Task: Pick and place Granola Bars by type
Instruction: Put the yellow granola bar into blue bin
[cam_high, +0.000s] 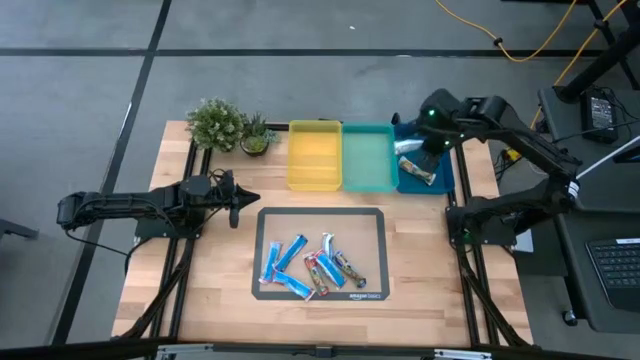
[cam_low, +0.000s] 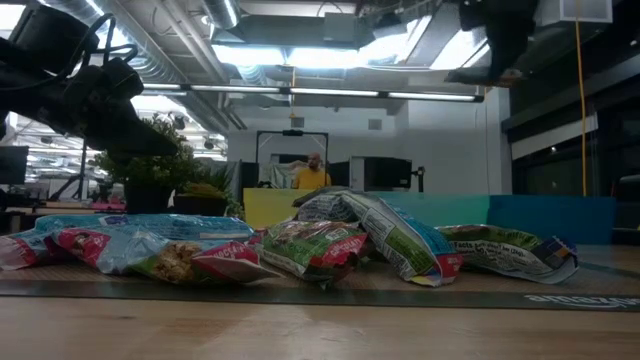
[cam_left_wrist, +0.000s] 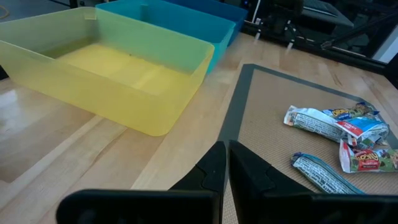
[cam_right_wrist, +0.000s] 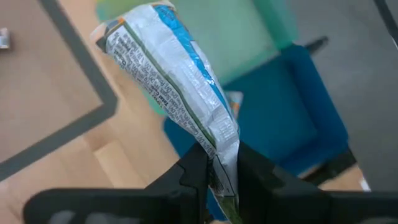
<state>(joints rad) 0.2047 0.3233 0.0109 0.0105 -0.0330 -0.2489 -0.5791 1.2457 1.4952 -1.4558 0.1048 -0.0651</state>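
Fingers (cam_right_wrist: 193, 177) of my right gripper (cam_right_wrist: 219, 177) are clamped on one end of a silver-white and blue foil-wrapped granola bar (cam_right_wrist: 171, 87), its long axis running straight out from them. I judge it hangs over the blue rectangular plastic tray (cam_right_wrist: 298, 118), where another bar (cam_high: 415, 170) already lies, so release looks near. The high view shows the remaining bars (cam_high: 310, 265) on the grey mat (cam_high: 375, 225), closer to my left gripper (cam_left_wrist: 225, 171), whose fingers are together above the wooden surface (cam_high: 200, 270).

grey floor (cam_high: 300, 30), bright ceiling lights (cam_low: 290, 55), exposed ducts (cam_low: 170, 50)
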